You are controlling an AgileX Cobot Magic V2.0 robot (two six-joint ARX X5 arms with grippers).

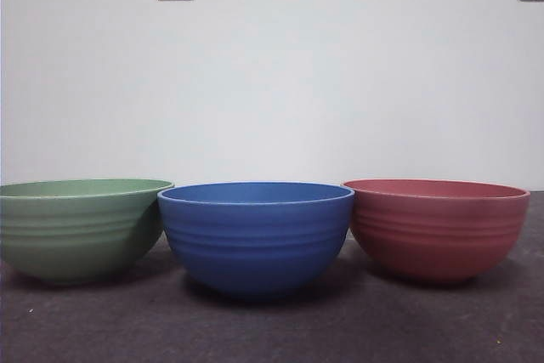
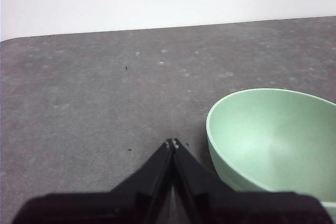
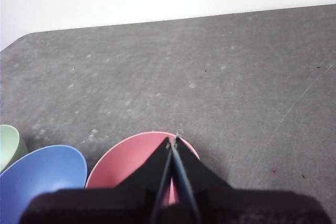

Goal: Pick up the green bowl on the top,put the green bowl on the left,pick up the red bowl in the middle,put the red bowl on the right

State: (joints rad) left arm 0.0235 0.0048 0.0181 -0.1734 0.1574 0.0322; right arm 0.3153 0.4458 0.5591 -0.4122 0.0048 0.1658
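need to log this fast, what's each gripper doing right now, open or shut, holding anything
Left gripper: shut, holding nothing, beside the green bowl.
Right gripper: shut, holding nothing, above the red bowl.

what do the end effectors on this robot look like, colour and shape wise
In each wrist view, both the left end effector and the right end effector show as two matte black, wedge-shaped jaws that taper from a broad dark base to thin tips. A few tiny pale specks sit at the tips. No cables, labels or markings show, and the front view shows no arm.
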